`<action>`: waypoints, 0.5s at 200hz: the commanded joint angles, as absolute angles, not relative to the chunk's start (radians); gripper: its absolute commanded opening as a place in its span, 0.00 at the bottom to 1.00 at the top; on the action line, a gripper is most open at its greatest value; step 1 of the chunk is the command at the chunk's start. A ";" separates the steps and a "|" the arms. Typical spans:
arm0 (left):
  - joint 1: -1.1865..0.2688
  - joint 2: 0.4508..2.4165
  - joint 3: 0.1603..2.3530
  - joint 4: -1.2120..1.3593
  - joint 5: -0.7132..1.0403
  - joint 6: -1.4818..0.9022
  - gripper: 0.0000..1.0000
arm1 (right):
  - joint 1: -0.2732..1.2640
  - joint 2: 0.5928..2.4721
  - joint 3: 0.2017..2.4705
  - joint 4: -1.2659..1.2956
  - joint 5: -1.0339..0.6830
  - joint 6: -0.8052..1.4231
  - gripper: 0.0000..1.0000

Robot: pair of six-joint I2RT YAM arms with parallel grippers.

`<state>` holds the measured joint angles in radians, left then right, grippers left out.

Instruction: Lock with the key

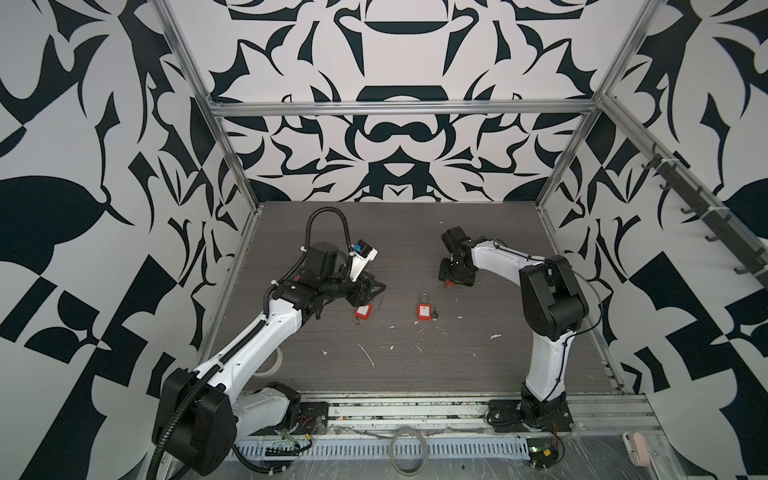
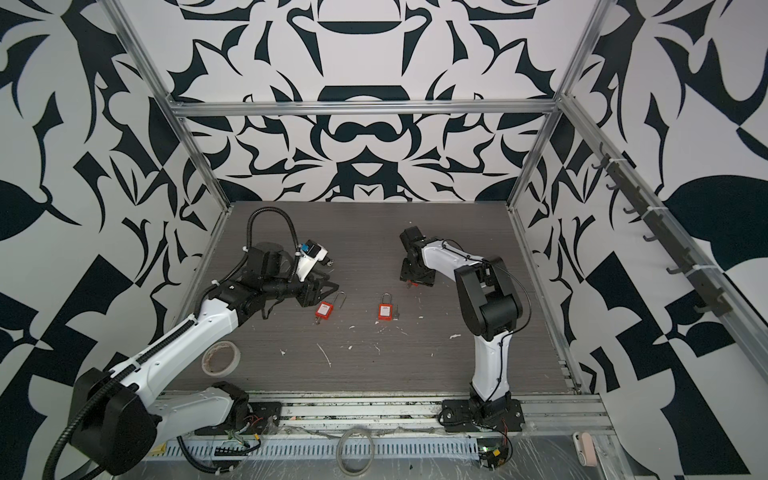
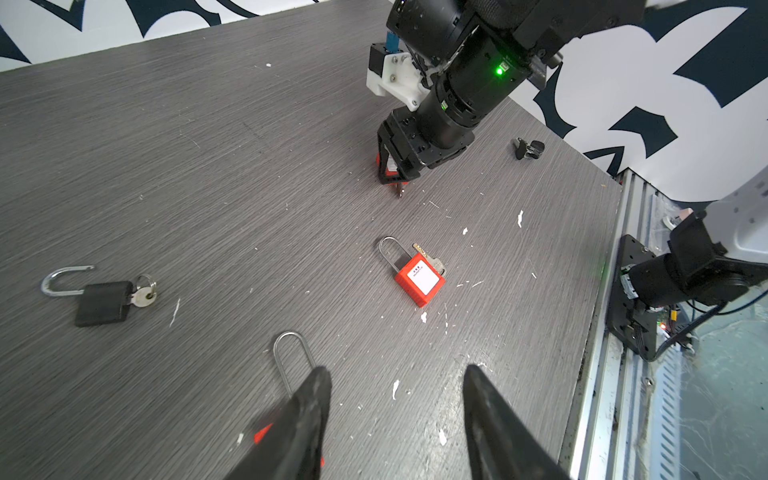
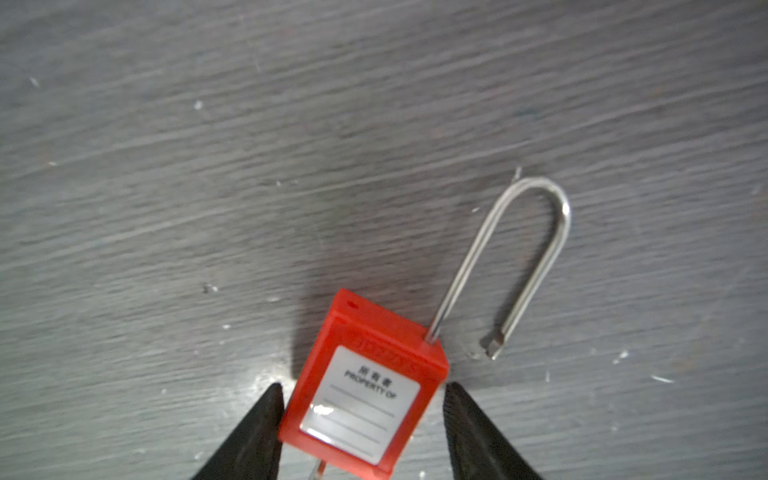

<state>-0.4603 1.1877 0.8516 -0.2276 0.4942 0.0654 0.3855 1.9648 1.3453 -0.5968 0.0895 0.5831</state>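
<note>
A red padlock (image 4: 361,399) with its shackle (image 4: 532,257) swung open sits between the fingers of my right gripper (image 4: 363,386), which is part open around its body. A key (image 3: 400,192) sticks out of its underside toward the table. In both top views this gripper (image 1: 451,279) is right of centre. A second red padlock (image 1: 423,309) lies mid-table with a key (image 1: 434,313) beside it. My left gripper (image 3: 399,370) is open and empty, and one finger (image 3: 307,411) covers the body of a third red padlock (image 1: 363,311) whose shackle (image 3: 291,357) pokes out.
A black padlock (image 3: 99,301) with an open shackle and keys lies beyond the left gripper. A tape roll (image 2: 220,357) sits near the left arm. A small black part (image 3: 528,148) lies by the wall. White flecks dot the grey table (image 1: 478,357).
</note>
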 commanded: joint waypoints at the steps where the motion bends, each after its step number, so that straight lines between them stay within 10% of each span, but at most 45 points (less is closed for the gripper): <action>1: -0.457 1.210 0.856 -0.223 0.505 0.058 0.54 | 0.381 1.933 1.370 -0.653 0.153 0.537 0.60; 100: -0.459 1.223 0.869 -0.227 0.528 0.052 0.53 | 0.357 1.926 1.356 -0.650 0.081 0.454 0.65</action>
